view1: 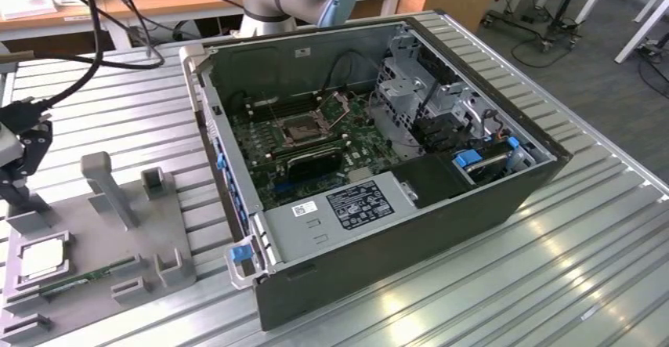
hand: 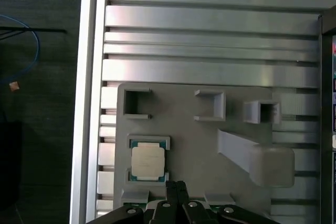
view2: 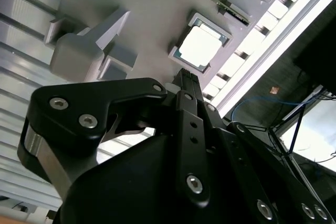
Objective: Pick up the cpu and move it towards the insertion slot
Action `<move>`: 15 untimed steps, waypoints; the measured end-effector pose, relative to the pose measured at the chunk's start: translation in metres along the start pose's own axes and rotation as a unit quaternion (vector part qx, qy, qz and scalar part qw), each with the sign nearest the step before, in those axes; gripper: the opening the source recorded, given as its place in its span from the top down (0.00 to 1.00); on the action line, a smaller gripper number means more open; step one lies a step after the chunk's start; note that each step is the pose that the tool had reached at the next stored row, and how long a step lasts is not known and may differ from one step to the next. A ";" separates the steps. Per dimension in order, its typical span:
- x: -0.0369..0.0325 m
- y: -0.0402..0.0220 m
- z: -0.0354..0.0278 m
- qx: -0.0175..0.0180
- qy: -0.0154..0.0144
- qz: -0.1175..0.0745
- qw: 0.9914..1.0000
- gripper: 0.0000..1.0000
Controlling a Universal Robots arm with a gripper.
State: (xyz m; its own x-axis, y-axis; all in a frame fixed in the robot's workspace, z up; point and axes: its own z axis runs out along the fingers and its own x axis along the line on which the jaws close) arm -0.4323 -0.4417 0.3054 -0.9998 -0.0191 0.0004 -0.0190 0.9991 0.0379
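Observation:
The cpu (view1: 43, 258) is a small silvery square lying flat in a pocket of the grey holder plate (view1: 115, 241), at the exterior view's left. Both wrist views show it from above, the cpu (hand: 147, 161) (view2: 201, 45) sitting just past my fingertips. My gripper (view1: 21, 194) hangs over the plate's far-left edge, a short way from the chip and not touching it. Its black fingers (hand: 171, 188) are pressed together with nothing between them. The insertion slot (view1: 303, 131) is the metal-framed socket on the green board inside the open computer case (view1: 418, 229), near the exterior view's middle.
Grey posts and small blocks (view1: 109, 186) rise from the holder plate, and a green memory stick (view1: 81, 282) lies along its near side. The ribbed aluminium table (view1: 544, 284) ends close to the plate, at the table edge (hand: 89, 103). Black cables (view1: 84, 65) trail behind my arm.

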 end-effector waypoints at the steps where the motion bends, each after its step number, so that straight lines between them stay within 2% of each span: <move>1: 0.0001 -0.0004 0.0018 0.000 0.000 0.000 1.000 0.89; 5: 0.0006 -0.0018 0.0088 0.000 0.000 0.000 1.000 0.89; 9: 0.0021 -0.0029 0.0128 0.000 0.000 0.000 1.000 0.89; 15: 0.0086 -0.0037 0.0179 0.000 0.000 0.000 1.000 0.89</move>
State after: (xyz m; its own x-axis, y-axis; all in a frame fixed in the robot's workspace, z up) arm -0.4409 -0.4448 0.2873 -0.9998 -0.0191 0.0004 -0.0191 0.9991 0.0379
